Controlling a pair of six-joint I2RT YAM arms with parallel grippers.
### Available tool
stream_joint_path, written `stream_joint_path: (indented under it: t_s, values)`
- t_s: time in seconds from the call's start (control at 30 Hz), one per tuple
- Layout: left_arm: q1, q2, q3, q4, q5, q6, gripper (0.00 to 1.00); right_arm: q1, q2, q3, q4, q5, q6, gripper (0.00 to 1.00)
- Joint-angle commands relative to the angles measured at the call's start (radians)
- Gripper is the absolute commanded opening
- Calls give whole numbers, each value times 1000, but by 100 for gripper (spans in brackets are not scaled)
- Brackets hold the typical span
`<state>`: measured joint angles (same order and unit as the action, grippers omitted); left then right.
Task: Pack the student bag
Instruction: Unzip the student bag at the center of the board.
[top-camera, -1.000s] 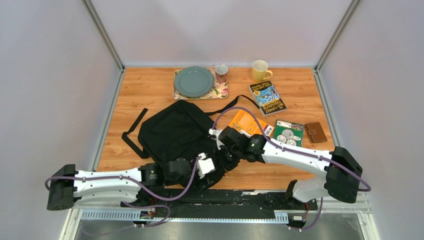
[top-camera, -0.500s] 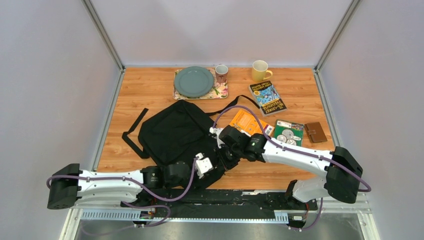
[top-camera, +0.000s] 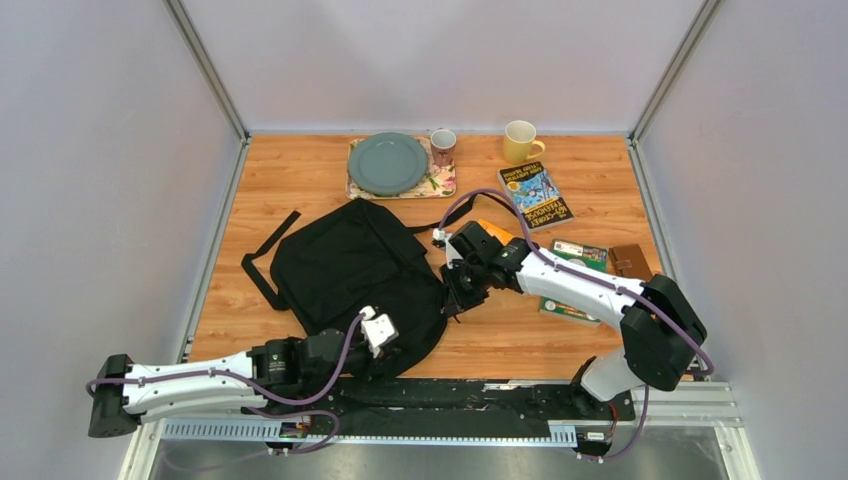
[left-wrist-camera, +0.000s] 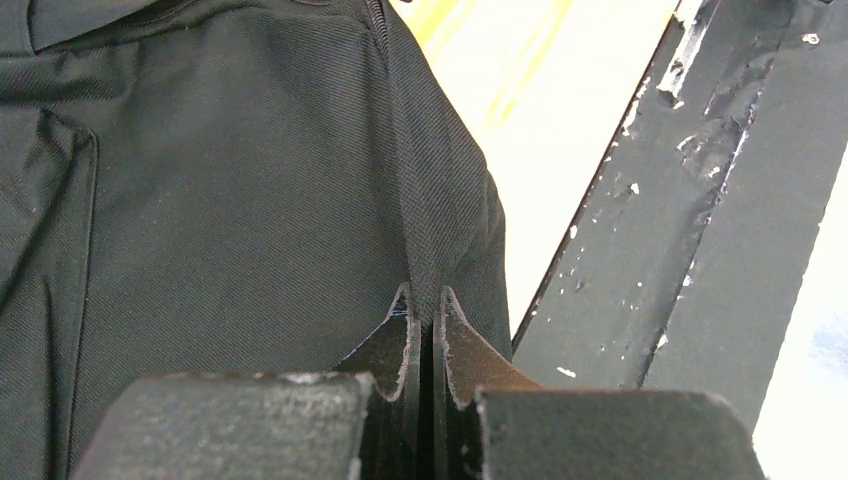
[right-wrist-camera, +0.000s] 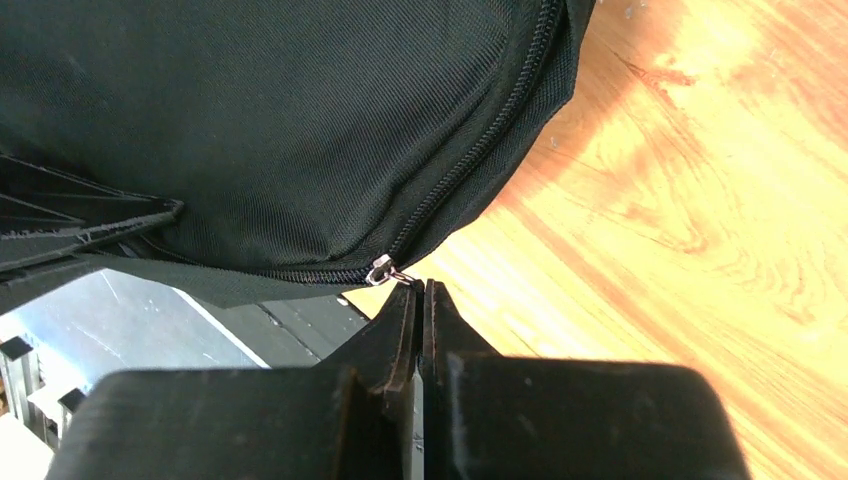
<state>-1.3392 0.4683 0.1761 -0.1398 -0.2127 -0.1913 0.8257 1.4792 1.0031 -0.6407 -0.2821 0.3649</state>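
Top external: arms (top-camera: 200, 375) outstretched onto bag (top-camera: 345, 265)

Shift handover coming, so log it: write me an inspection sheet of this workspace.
Surface: wooden table, no spills seen.
Job's things: student bag lying on the table, zipper pull at its edge.
Clutter: plate on floral mat, small mug, yellow mug, blue book, orange book, green book, brown wallet.
Grippers: left gripper fingers shut on bag fabric; right gripper fingers shut on the zipper pull.
Cables: purple cables run along both arms.
Surroundings: grey walls, metal frame; nothing else seen.
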Motion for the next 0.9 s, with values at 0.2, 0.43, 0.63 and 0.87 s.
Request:
stream_joint_path:
  t_s: [0.2, 0.43, 0.63, 0.87]
  values:
    - [-3, -13, 57, -58, -48, -25, 48, 33, -85, -78, 125, -97, 40, 0]
    - [-3, 139, 129, 201, -36, 93, 75, 182, -89, -113, 148, -23, 123, 0]
    - [-3, 372, 204, 270, 97, 79, 77, 204, -88, -101, 153, 18, 129, 0]
    - [-3, 452, 203, 367, 122, 65, 78, 205, -109, -113, 151, 12, 132, 0]
